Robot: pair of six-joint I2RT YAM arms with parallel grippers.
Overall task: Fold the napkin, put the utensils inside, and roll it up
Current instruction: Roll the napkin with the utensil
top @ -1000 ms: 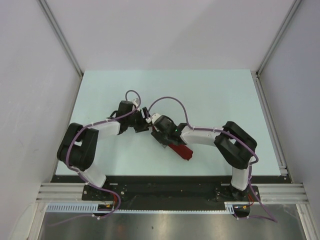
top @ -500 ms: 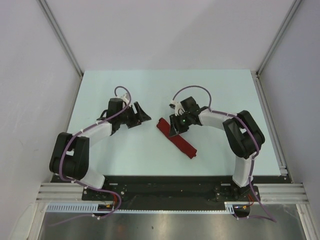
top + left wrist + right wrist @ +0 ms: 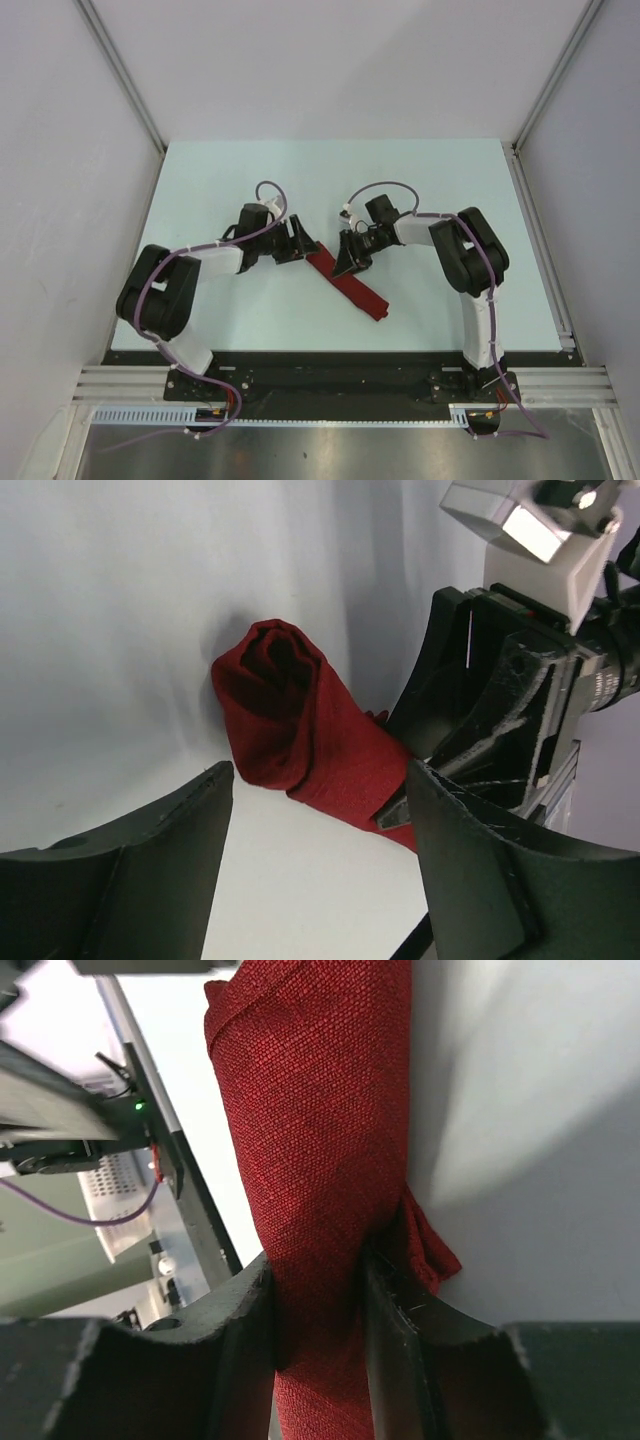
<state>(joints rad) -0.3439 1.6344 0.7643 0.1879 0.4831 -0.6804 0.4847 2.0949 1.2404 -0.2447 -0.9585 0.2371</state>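
One rolled napkin [image 3: 357,291], pale table [image 3: 430,175], white walls [image 3: 340,60]

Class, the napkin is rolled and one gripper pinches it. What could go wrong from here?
1. The right gripper pinches the napkin with a loose flap beside its finger; releasing may let the roll loosen.
2. The roll's end gapes toward the open left gripper; tilting might spill anything inside.

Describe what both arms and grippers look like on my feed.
The left arm and right arm match: white links, bulky black joint housings, a purple cable looping along each. The left gripper and right gripper are black, with broad flat fingers. No markings show.
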